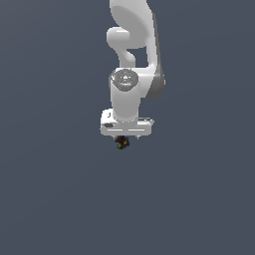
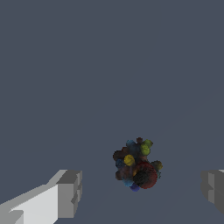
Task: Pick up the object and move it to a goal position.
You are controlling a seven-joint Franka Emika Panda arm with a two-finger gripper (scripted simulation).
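The claw [image 2: 139,189] is standing wide open, its 2 grey fingers [image 2: 69,193] showing at the lower left and lower right edges of the wrist frame with a broad gap between them. Nothing is being held. The spread looks deliberate: the fingers are sitting well clear of the object on both sides, so they could straddle it without knocking it first.

The object [image 2: 136,165], a small dark lumpy cluster dotted with red, yellow-green and blue, is lying in the lower middle of the wrist frame, between the 2 fingers but touching neither. It is sitting a little nearer the finger at the lower left than the other, so the grip is not quite centred yet, by my reading.

In the exterior view the white hand is pointing straight down at the centre of the frame, with the object [image 1: 121,142] peeking out just beneath it. The vertical pose suits a top-down pinch on something this small.

The arm [image 1: 133,55] is rising from the hand to the top edge of the frame. The plain grey counter [image 1: 55,199] is filling the rest of both views. No goal marker is visible, so the pick seems not yet made.
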